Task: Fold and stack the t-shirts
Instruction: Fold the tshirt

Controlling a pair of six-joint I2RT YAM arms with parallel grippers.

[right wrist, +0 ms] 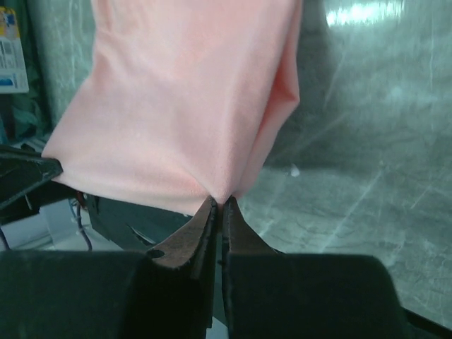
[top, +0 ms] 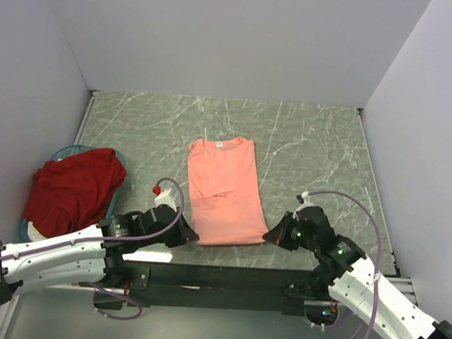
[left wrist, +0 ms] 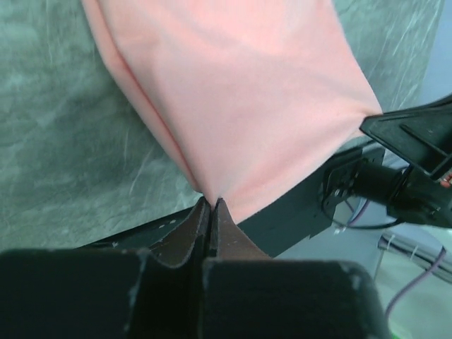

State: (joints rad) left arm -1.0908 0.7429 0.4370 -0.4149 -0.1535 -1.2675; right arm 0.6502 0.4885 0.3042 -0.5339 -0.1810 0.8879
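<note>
tabletop (top: 320, 160) carries the pink shirt (top: 223, 192). left end effector (left wrist: 210, 206) clamps its near left corner, right end effector (right wrist: 220, 205) its near right corner.

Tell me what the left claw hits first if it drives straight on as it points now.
The salmon-pink shirt itself: the left claw is shut on its near corner, and the fabric spreads directly ahead. The right claw sits off to the side, likely clear.

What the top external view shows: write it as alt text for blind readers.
A salmon-pink t-shirt, folded narrow, lies on a green marbled table; the left fingers and right fingers pinch its near corners. A dark red t-shirt sits heaped in a teal basket at left.
</note>
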